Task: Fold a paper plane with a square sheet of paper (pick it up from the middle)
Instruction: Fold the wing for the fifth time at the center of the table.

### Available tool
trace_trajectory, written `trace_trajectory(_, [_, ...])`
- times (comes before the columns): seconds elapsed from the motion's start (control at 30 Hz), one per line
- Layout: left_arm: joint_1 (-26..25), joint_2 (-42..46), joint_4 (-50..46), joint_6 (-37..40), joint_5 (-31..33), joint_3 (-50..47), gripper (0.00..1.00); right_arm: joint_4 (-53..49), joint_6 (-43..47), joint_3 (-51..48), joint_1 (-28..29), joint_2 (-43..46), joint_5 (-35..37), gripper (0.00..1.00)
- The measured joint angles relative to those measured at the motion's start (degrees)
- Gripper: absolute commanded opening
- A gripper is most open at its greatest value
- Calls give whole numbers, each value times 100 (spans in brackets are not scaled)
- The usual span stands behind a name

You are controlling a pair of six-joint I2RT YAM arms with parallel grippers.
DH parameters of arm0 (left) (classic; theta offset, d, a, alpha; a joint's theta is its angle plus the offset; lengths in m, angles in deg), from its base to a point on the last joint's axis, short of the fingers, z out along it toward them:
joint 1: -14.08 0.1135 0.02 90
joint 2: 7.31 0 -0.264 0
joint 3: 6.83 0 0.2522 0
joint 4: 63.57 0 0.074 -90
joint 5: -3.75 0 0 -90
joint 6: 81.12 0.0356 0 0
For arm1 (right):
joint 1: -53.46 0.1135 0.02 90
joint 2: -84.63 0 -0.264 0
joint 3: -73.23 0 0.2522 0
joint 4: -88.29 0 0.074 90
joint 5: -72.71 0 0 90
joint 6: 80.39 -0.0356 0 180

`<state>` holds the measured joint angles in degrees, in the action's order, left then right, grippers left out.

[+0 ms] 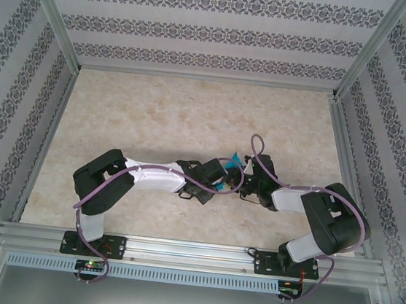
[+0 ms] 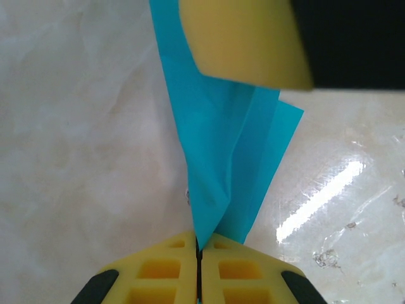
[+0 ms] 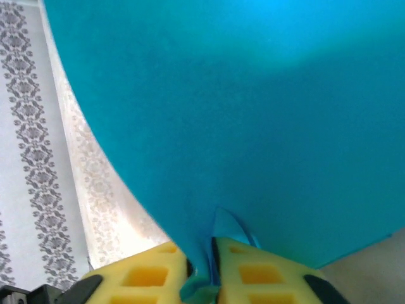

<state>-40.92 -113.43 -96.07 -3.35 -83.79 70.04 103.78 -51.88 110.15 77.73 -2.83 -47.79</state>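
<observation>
Black arm bases point(image 1: 93, 244) sit at the marbled worktop's point(image 1: 192, 114) near edge. Left claw point(image 1: 222, 179) and right claw point(image 1: 244, 180) meet mid-worktop, the creased teal-blue paper sheet point(image 1: 236, 158) between them.

Left wrist: left claw point(image 2: 198, 256) pinched tight on the paper's narrow folded end.

Right wrist: right claw point(image 3: 202, 269) closes on the paper's edge.

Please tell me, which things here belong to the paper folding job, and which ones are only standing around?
Belong to the job:
- blue paper, already folded
- left gripper, shut on the paper
- right gripper, closing on the paper

Only standing around:
- table
- patterned walls
- metal rail
- purple cables
</observation>
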Motion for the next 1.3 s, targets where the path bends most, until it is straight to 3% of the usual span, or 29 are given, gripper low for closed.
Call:
trace_trajectory(0.17, [0, 37, 118, 210, 98, -85, 10, -142, 98, 70, -15, -26, 2, 2])
trace_trajectory(0.7, [-52, 59, 343, 953, 605, -212, 15, -815, 664, 310, -92, -26, 7, 3])
trace_trajectory(1.3, [-125, 363, 437, 1226, 527, -439, 36, -828, 793, 328, -168, -232, 70, 2])
